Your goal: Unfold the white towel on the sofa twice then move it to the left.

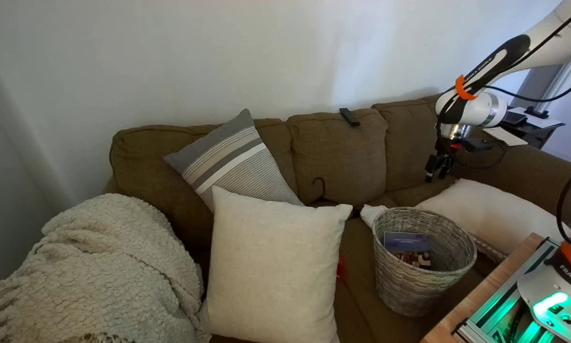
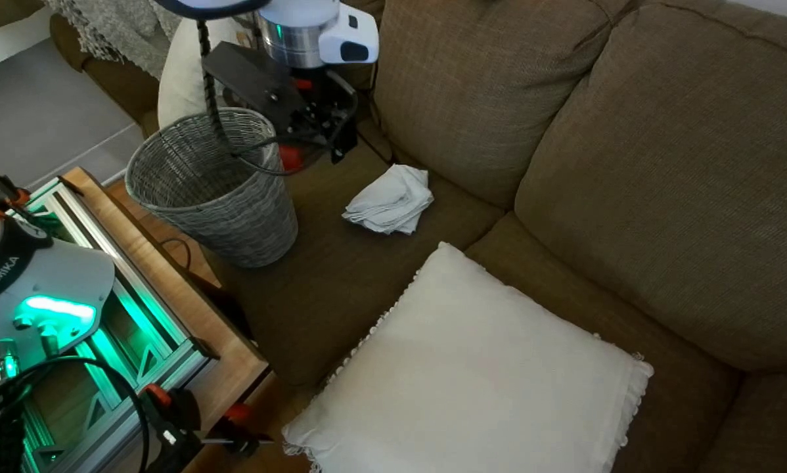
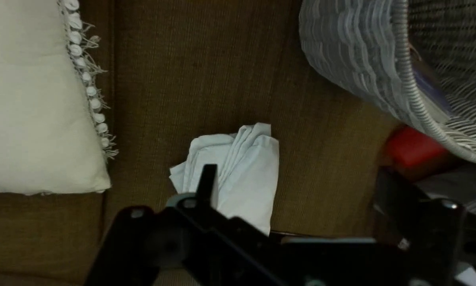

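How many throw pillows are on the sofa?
3: a striped pillow against the back of the sofa, a cream pillow in front of it, and a fringed white pillow near the towel. Others may be hidden.

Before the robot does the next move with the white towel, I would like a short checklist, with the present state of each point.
1. Gripper open: ok; its fingers stand well apart in the wrist view.
2. Towel unfolded: not ok; it lies in several layers.
3. Fringed pillow off the towel: ok; bare sofa shows between them.
4. Basket off the towel: ok; there is a gap here too.
5. Gripper lined up with a towel edge: cannot tell; it hides part of the towel in the wrist view.
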Motion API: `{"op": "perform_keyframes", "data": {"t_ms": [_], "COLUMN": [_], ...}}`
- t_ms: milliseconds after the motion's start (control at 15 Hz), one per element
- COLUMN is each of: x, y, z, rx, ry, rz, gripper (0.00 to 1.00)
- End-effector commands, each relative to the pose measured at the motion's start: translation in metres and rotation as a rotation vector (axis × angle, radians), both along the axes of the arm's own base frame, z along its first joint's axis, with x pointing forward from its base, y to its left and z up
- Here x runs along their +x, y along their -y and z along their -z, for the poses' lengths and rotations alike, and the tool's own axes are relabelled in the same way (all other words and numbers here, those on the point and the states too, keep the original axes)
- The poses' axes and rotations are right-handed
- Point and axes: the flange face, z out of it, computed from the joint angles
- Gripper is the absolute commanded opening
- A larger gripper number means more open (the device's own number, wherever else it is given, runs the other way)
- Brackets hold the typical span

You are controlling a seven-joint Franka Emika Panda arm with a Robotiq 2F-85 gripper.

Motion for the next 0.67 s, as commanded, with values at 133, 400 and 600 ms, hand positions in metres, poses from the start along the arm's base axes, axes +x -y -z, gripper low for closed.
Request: {"op": "perform_keyframes", "data": {"t_ms": [133,400,600], "x": [0.028,0.023,0.026], "y": [0.004,-0.005,-0.004], "z": [0.105,0.089,0.077], "rx": [0.036,0.028,0.023], "ry": [-0.118,-0.095,-0.074], "rz": [-0.028,-0.043,-0.043], "gripper": [1.0,1.0,1.0]}}
